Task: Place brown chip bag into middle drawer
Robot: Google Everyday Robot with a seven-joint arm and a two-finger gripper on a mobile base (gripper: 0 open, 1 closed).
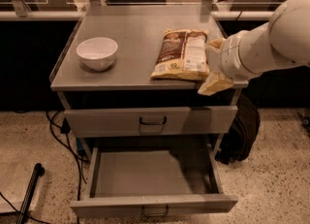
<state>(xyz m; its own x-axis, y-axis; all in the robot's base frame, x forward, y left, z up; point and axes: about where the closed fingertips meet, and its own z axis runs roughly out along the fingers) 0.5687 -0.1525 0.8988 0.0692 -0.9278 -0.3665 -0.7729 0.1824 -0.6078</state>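
Camera view (the only one supplied). The brown chip bag lies flat on the cabinet top, label up, its near end close to the front edge. It is not yet lifted. A white bowl stands well apart from it at 9 o'clock, clear of any approach.

The gripper sits at 3 o'clock of the bag, just beside its right edge, reaching in from the white arm. Its pale fingers are spread, one toward the bag's far corner and one past the near corner, holding nothing. Contact with the bag cannot be confirmed. Judged: a side approach, lined up to pinch the bag along its edge.

The middle drawer, at 6 o'clock below the top, is pulled out to receive the bag. The upper drawer is closed, which keeps the drop path open.
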